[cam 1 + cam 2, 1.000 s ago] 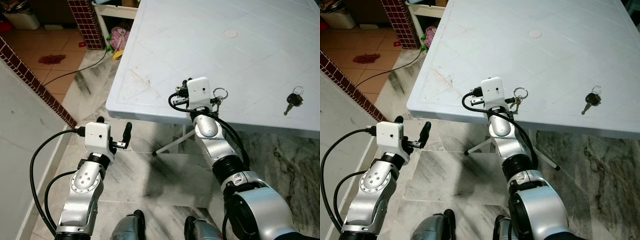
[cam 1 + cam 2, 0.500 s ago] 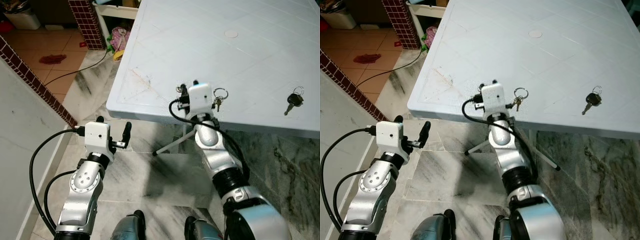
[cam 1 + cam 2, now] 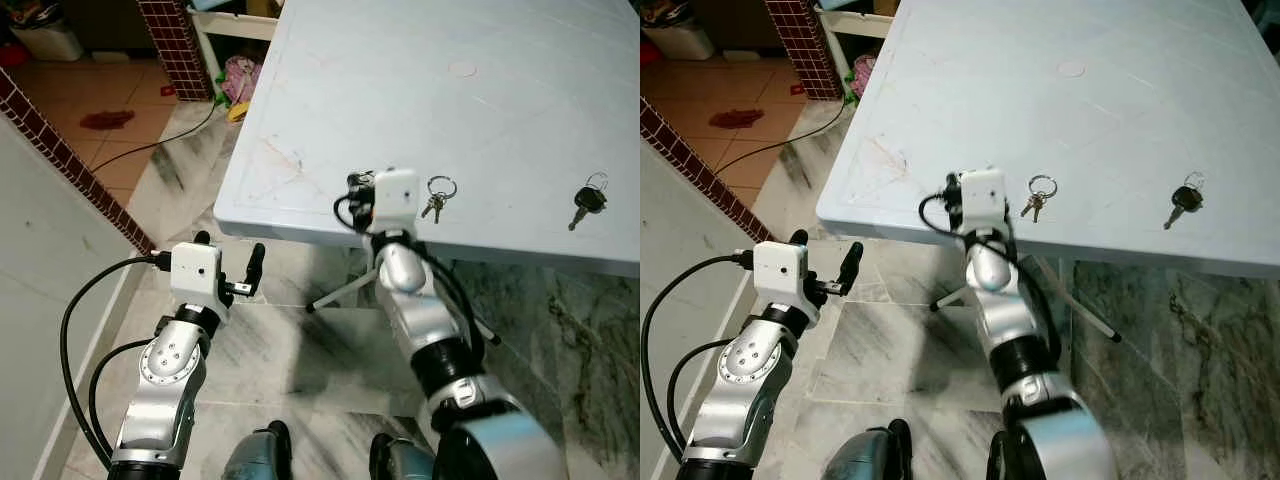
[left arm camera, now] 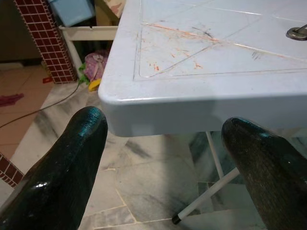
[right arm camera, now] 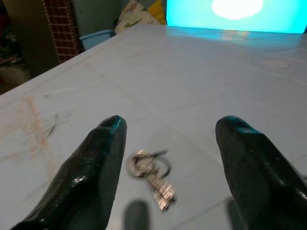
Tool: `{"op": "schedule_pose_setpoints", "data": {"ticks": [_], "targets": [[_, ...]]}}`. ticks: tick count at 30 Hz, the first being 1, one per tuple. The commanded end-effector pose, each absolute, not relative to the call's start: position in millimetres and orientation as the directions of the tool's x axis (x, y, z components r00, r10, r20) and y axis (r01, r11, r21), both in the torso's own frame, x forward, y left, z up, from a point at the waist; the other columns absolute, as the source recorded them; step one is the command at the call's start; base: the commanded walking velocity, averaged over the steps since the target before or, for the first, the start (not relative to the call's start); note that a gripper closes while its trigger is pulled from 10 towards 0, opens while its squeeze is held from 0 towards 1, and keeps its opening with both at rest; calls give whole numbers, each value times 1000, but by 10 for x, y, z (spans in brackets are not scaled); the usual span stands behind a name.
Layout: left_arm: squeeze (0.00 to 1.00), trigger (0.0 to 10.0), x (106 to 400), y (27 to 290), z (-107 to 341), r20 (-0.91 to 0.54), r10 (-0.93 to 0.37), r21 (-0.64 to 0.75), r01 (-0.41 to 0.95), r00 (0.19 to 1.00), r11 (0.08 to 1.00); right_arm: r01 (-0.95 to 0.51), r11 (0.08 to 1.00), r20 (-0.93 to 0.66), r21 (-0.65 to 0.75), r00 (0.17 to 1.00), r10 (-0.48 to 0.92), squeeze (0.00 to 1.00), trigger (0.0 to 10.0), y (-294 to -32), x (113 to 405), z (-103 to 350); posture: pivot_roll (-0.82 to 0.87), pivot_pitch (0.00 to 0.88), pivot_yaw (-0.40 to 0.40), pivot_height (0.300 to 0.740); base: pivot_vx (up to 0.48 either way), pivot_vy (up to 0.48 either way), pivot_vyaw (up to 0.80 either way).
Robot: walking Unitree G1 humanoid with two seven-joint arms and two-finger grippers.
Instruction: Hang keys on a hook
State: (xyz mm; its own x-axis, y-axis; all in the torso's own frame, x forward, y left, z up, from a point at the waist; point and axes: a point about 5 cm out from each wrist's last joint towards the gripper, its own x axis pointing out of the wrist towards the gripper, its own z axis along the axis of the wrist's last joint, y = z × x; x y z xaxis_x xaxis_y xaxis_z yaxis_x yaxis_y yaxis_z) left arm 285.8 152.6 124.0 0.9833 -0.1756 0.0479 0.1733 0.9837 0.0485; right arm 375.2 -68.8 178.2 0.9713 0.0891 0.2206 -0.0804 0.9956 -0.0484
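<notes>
The right gripper (image 5: 168,158) is wide open and holds nothing, probably lining up to grab the keys (image 3: 437,197) at mid-frame.

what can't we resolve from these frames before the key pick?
- Right claw: in the eye views its own white wrist housing hides the fingers.
- Silver key ring: number of keys, too small; blurred in the right wrist view.
- Black-headed key: teeth too small.
- Table: far side cut off by the eye views' edge.

Keys (image 3: 437,197) on silver ring – flat on table near front edge; black-headed key (image 3: 586,201) well apart.
</notes>
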Motion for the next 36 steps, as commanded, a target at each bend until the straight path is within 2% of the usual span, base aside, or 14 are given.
{"op": "schedule_pose_setpoints", "data": {"ticks": [1, 2, 3, 4, 18, 21, 22, 25, 28, 29, 30, 31, 32, 36], "targets": [[0, 10000, 2837, 1566, 1190, 28, -166, 51, 164, 986, 985, -74, 997, 177, -15, 981, 76, 875, 10000, -678, 3761, 1712, 87, 213, 95, 740, 0, 0, 0], [0, 10000, 2835, 1567, 1188, 28, -166, 51, 164, 986, 985, -76, 997, 172, -1, 982, 75, 584, 10000, -685, 3783, 1730, 87, 212, 95, 740, 0, 0, 0], [0, 10000, 2833, 1567, 1187, 27, -166, 51, 164, 986, 985, -76, 997, 170, 4, 983, 74, 584, 10000, -688, 3793, 1739, 87, 212, 95, 740, 0, 0, 0], [0, 10000, 2824, 1559, 1182, 26, -167, 50, 165, 986, 985, -73, 997, 155, 30, 986, 68, 0, 10000, -693, 3816, 1748, 87, 214, 95, 740, 0, 0, 0], [0, 10000, 2809, 1540, 1168, 21, -172, 47, 171, 985, 984, -102, 989, 79, 109, 992, 94, 0, 10000, -635, 3889, 1714, 87, 225, 94, 740, 0, 0, 0], [0, 10000, 2805, 1538, 1166, 21, -173, 46, 172, 985, 984, -116, 986, 71, 122, 992, 108, 0, 9608, -609, 3902, 1720, 88, 225, 92, 740, 0, 0, 0], [0, 10000, 2804, 1535, 1166, 21, -172, 45, 171, 985, 984, -122, 986, 73, 118, 991, 114, 0, 4980, -597, 3911, 1736, 90, 227, 91, 740, 0, 0, 0], [0, 10000, 2799, 1532, 1165, 22, -170, 44, 169, 985, 985, -127, 986, 79, 108, 990, 119, 0, 4275, -591, 3922, 1756, 93, 227, 87, 740, 0, 0, 0], [0, 10000, 2795, 1535, 1164, 22, -167, 44, 166, 986, 985, -136, 985, 82, 110, 988, 127, 0, 4902, -580, 3937, 1786, 95, 227, 85, 740, 0, 0, 0], [0, 10000, 2791, 1541, 1164, 22, -163, 44, 162, 986, 986, -139, 984, 82, 115, 988, 130, 0, 4000, -577, 3947, 1804, 97, 227, 84, 740, 0, 0, 0], [0, 10000, 2791, 1541, 1164, 22, -163, 44, 162, 986, 986, -139, 984, 82, 115, 988, 130, 0, 4000, -577, 3947, 1804, 97, 227, 84, 740, 0, 0, 0], [0, 10000, 2788, 1542, 1165, 22, -162, 44, 161, 987, 986, -141, 981, 79, 132, 988, 132, 0, 902, -574, 3953, 1810, 98, 228, 84, 740, 0, 0, 0], [0, 10000, 2787, 1543, 1166, 22, -161, 44, 160, 987, 986, -139, 980, 73, 143, 989, 130, 0, 0, -575, 3956, 1808, 98, 228, 84, 740, 0, 0, 0], [0, 10000, 2781, 1545, 1166, 21, -162, 45, 161, 987, 986, -132, 976, 62, 171, 990, 123, 0, 0, -575, 3962, 1804, 99, 231, 86, 740, 0, 0, 0]]}}
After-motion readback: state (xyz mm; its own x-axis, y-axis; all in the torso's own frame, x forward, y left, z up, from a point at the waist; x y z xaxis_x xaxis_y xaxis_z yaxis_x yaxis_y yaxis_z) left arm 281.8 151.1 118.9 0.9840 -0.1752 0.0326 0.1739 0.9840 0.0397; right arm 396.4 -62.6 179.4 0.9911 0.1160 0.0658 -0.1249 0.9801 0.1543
